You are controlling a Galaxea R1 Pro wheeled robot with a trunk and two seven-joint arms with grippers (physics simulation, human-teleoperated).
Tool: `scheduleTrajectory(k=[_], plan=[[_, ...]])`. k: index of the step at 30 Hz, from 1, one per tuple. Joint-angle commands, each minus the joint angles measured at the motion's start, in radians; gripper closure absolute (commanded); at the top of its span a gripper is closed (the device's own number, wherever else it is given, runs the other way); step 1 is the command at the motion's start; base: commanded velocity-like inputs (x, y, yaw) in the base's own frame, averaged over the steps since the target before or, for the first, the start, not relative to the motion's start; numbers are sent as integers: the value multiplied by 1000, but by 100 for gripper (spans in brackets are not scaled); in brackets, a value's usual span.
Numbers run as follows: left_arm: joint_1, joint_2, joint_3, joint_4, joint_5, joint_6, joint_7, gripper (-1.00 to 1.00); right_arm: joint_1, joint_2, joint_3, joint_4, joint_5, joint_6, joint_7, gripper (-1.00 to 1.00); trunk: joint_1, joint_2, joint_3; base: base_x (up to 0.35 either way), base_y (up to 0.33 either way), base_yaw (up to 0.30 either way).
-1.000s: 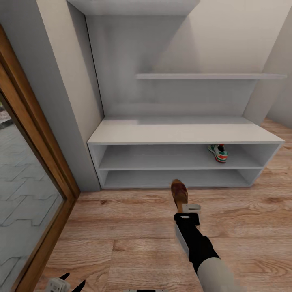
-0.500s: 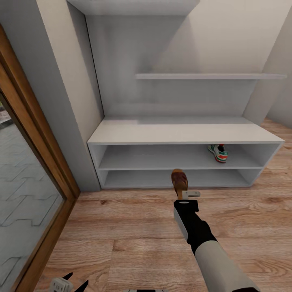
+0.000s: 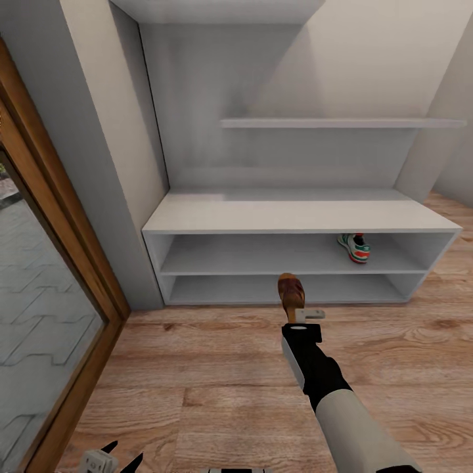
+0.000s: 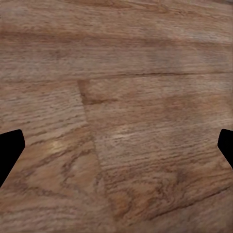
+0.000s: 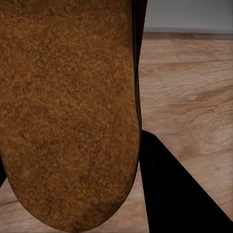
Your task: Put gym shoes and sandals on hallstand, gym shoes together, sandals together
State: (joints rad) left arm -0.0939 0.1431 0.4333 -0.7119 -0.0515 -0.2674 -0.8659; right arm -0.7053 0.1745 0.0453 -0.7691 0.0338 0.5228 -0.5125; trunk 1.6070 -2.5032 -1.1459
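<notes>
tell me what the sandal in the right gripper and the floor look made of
Sandal: insole looks like tan suede or nubuck, matte and grainy, with a dark, possibly leather edge. Corridor floor: wood-grain planks with visible seams and a low sheen, either wood or laminate.

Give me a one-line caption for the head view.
Right gripper carries a brown sandal toward the grey hallstand, one gym shoe already shelved.

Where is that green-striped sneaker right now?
In the head view the gym shoe sits alone on the upper shelf slot of the hallstand, near its right end, beyond the sandal held by the right gripper.
</notes>
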Motion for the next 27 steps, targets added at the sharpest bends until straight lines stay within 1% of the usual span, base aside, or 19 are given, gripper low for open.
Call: scheduleTrajectory(k=[1, 8, 21, 27], plan=[[-1, -1, 4, 0, -5, -4, -5, -100, 0, 0, 1, -1, 1, 6, -3, 100, 0, 0, -2, 0, 0, 104], [-1, 0, 4, 0, -5, -4, -5, -100, 0, 0, 2, -1, 1, 6, -3, 100, 0, 0, -9, 27, 0, 140], [-1, 0, 4, 0, -5, -4, -5, -100, 0, 0, 2, -3, 2, 6, -4, 100, 0, 0, -25, 74, 0, 160], [-1, -1, 4, 0, -4, -4, -5, -100, 0, 0, 1, -17, 3, 6, -6, 100, 0, 0, -28, 172, 0, 63]])
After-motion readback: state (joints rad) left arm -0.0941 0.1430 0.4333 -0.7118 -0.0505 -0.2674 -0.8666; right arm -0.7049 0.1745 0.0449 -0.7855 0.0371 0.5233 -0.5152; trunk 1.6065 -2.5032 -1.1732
